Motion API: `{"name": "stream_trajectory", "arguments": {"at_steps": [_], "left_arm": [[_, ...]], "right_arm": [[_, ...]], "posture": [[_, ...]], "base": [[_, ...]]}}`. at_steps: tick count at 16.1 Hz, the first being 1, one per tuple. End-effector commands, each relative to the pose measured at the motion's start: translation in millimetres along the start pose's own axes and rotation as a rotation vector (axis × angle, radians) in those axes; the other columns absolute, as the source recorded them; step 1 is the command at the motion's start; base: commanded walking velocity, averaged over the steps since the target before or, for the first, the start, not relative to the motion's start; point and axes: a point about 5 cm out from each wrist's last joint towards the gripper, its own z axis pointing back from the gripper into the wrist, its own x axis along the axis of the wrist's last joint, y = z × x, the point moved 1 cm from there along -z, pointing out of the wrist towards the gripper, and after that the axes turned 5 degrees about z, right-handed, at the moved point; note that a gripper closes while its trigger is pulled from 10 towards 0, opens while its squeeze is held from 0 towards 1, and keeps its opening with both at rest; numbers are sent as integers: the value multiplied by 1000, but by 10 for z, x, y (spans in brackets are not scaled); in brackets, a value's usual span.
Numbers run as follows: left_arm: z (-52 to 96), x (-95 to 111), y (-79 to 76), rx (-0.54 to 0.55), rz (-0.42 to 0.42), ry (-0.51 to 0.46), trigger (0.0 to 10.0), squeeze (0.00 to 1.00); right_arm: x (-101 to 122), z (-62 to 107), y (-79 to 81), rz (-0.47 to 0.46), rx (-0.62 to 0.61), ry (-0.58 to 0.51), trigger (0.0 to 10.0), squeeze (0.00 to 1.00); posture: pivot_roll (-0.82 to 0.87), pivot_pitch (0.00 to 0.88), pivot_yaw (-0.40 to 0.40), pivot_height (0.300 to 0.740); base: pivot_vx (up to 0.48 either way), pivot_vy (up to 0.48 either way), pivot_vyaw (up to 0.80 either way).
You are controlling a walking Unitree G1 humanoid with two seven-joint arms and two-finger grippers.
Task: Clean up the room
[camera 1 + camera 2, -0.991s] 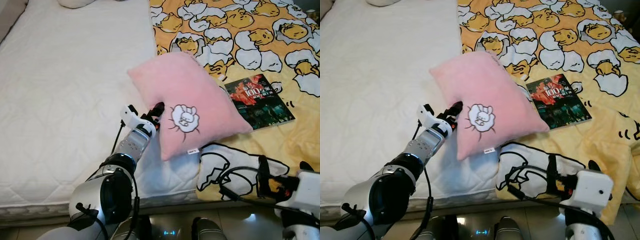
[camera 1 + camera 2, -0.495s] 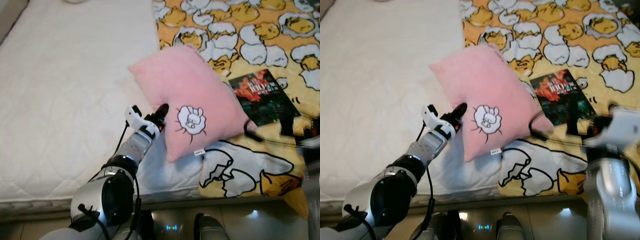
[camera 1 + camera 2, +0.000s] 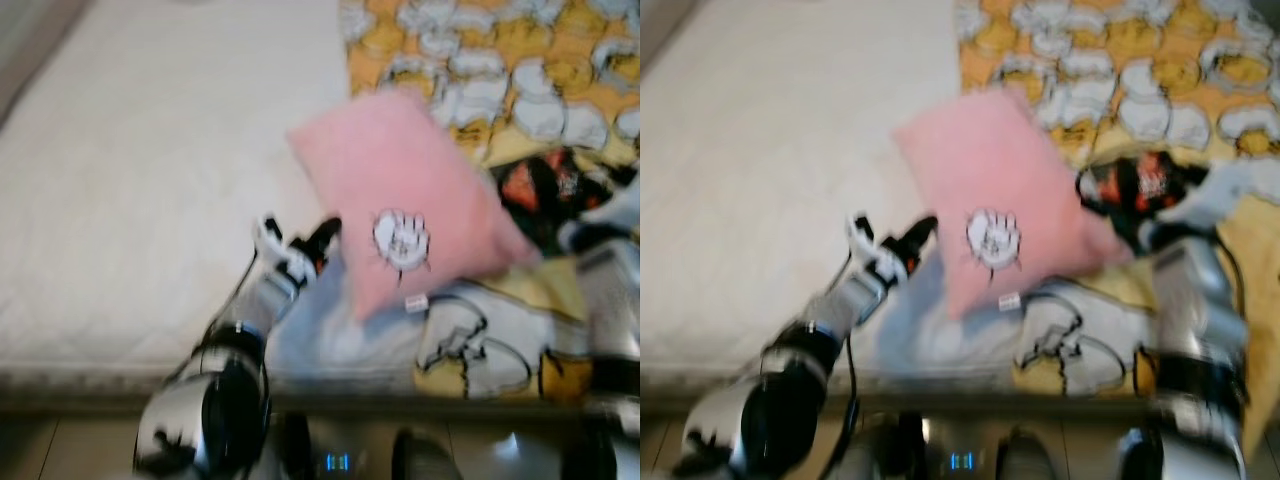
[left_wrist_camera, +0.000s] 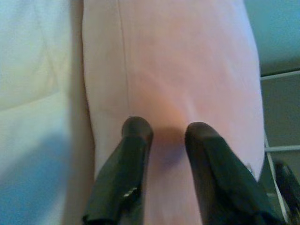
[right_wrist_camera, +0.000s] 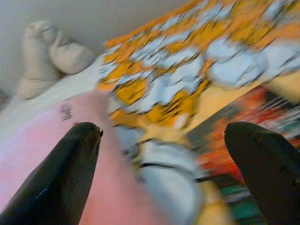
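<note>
A wide bed [image 3: 150,200] takes up most of the room here, its white quilted mattress bare on one side. A yellow blanket [image 3: 1120,60] printed with cartoon egg figures spreads over the other side. Below the mattress edge a glossy tiled floor [image 3: 60,450] shows. A plain pale wall [image 5: 93,18] stands behind the bed.

1. A bed with a white quilted mattress [image 3: 150,180] takes up the left and far part of the scene.
2. A yellow blanket [image 3: 1120,60] printed with white and yellow cartoon figures covers the bed's right side.
3. A white plush shape [image 5: 51,56] lies at the far end of the bed, blurred.
</note>
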Motion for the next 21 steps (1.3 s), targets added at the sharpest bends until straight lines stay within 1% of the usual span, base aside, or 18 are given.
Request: {"name": "stream_trajectory", "arguments": {"at_steps": [1, 3, 4, 5, 7, 9, 10, 11, 12, 13, 14, 15, 16, 17, 18, 19, 20, 21], "left_arm": [[26, -27, 1, -16, 1, 21, 0, 0], [50, -31, 7, -19, -1, 24, 0, 0], [84, -32, 24, -17, -4, 23, 0, 0], [104, -30, 34, -13, -7, 22, 0, 0], [96, -38, -6, -22, -17, 30, 0, 0], [54, -55, -89, -23, -80, 51, 0, 0], [44, -49, -99, -9, -112, 55, 10000, 0], [21, -21, -164, -16, -196, 58, 10000, 0], [13, -5, -187, -12, -249, 58, 10000, 0], [-3, 48, -229, 16, -411, 47, 10000, 0], [10, 103, -257, 26, -509, 30, 10000, 0], [116, 248, -338, 18, -728, -7, 10000, 0], [266, 350, -426, -7, -909, -34, 10000, 0], [341, 390, -478, -20, -983, -50, 10000, 0], [482, 482, -579, -10, -1042, -106, 10000, 0], [516, 489, -622, -11, -1074, -124, 10000, 0], [550, 348, -685, -48, -1155, -109, 10000, 0], [544, 232, -669, -62, -1181, -79, 10000, 0]], "right_arm": [[-76, -77, 75, -66, 48, 19, 10000, 0], [-133, -163, 171, -127, 78, 41, 10000, 0], [-277, -202, 263, -182, 93, 76, 10000, 0], [-421, -203, 285, -224, 83, 107, 10000, 0], [-620, -172, 223, -239, 36, 155, 10000, 0], [-674, -134, 151, -204, 7, 167, 10000, 0], [-669, -120, 120, -171, -3, 164, 10000, 0], [-599, -99, 35, -27, -45, 138, 10000, 0], [-558, -95, 24, 40, -45, 119, 10000, 0], [-458, -69, 50, 200, -36, 61, 10000, 0], [-397, -18, 83, 298, -31, 17, 10000, 0], [-290, 192, 207, 460, -2, -66, 10000, 0], [-210, 447, 297, 522, -2, -128, 10000, 0], [-179, 580, 322, 537, -11, -152, 10000, 0], [-133, 877, 344, 584, -66, -188, 10000, 0], [-130, 997, 354, 590, -91, -196, 10000, 0], [-202, 1266, 377, 588, -149, -182, 10000, 0], [-268, 1376, 357, 579, -193, -147, 10000, 0]], "posture": [[98, 170, 44, 740], [103, 173, 42, 740], [123, 188, 32, 740], [119, 198, 32, 740], [111, 208, 34, 740], [105, 212, 37, 740], [95, 213, 39, 740], [95, 213, 39, 740], [83, 211, 38, 740], [69, 207, 36, 740], [63, 203, 30, 740], [47, 200, 24, 740], [32, 191, 20, 740], [18, 184, 18, 740], [12, 170, 16, 740], [-2, 150, 13, 740], [-23, 116, 15, 740], [-35, 95, 24, 740]], "base": [[0, 0, 0], [0, 0, 0], [0, 0, 0], [0, 0, 0], [0, 0, 0], [0, 0, 0], [0, 0, 0], [0, 0, 0], [0, 0, 0], [0, 0, 0], [0, 0, 0], [0, 0, 0], [0, 0, 0], [0, 0, 0], [0, 0, 0], [0, 0, 0], [0, 0, 0], [0, 0, 0]]}}
